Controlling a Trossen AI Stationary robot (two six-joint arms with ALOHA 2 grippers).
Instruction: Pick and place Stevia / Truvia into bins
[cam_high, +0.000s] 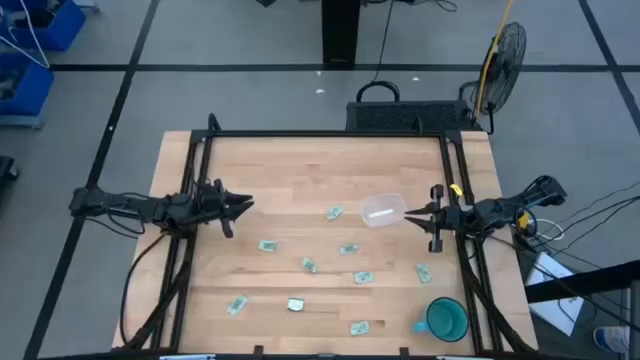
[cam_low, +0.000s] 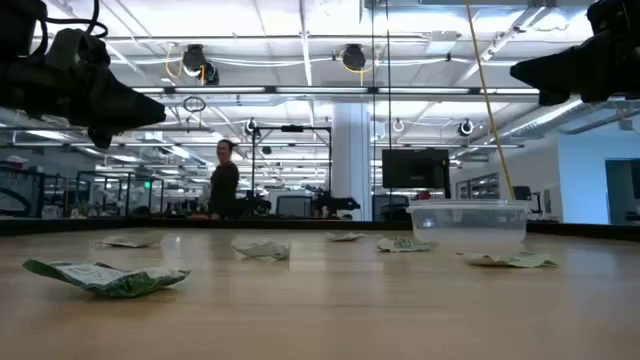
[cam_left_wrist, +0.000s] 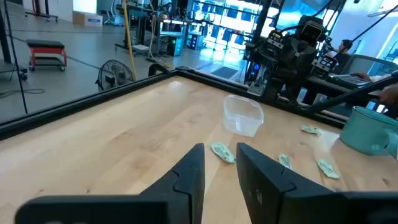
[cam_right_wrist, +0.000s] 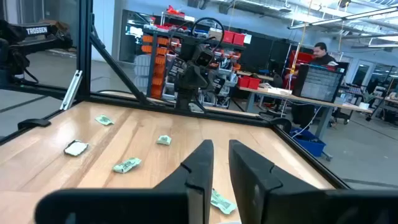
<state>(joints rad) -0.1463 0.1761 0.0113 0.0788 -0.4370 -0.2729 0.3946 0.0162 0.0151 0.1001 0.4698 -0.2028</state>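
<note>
Several pale green and white sachets (cam_high: 308, 264) lie flat and scattered over the wooden table; they also show in the left wrist view (cam_left_wrist: 222, 152), the right wrist view (cam_right_wrist: 126, 165) and the low view (cam_low: 105, 277). The clear plastic tub (cam_high: 382, 210) stands upright right of the table's middle (cam_left_wrist: 244, 115) (cam_low: 468, 222). My left gripper (cam_high: 248, 206) (cam_left_wrist: 220, 163) hovers over the table's left part, narrowly open and holding nothing. My right gripper (cam_high: 407, 215) (cam_right_wrist: 221, 155) hovers just right of the tub, narrowly open and holding nothing. Only a sliver of the tub's rim shows in the right wrist view.
A teal mug (cam_high: 446, 318) (cam_left_wrist: 372, 129) stands near the table's near right corner. A black frame (cam_high: 330, 134) runs along the table's far, left and right sides. People (cam_low: 223, 180) are in the room beyond. Bare wood lies between the sachets and the far edge.
</note>
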